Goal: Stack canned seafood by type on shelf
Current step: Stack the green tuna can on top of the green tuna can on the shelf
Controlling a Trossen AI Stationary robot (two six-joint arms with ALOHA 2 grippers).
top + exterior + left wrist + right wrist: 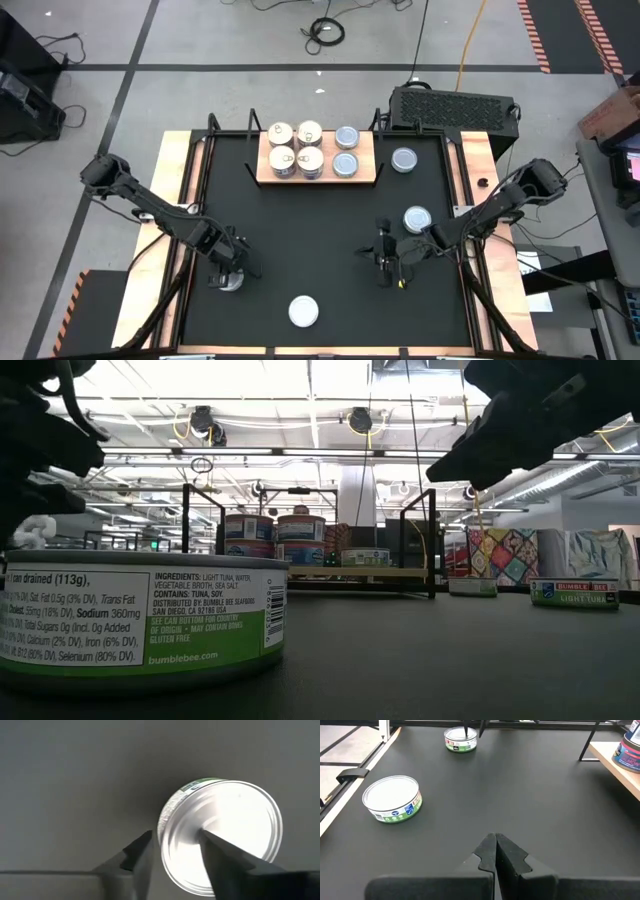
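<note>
The shelf (316, 176) is a pale wooden board at the far middle of the black surface (320, 230), with thin black rods at its ends. On it sit 4 tins with cream printed tops (296, 148) in a square block on its left part, which the low view shows to be 2-high stacks, and 2 tins with plain silvery-blue tops (346, 150) in a line on its right part.

4 more tins lie loose on the surface. 1 silvery-blue tin (405, 160) rests just beside the shelf's right end, and another (417, 219) lies nearer the right edge. A white-topped tin (303, 312) sits by the front edge; its side label is white and green with printed ingredient text.

The last tin (220, 835) is under the left gripper (228, 272) at the front left. It is short and round, with a plain bright metal top ringed by a raised rim and a strip of green label on its side. The left fingers (227, 862) straddle its rim part-open, 1 over the lid and 1 outside the wall; I cannot tell whether they grip it.

The right gripper (388, 262) hovers over bare surface at the front right, its fingers pressed together on nothing.
</note>
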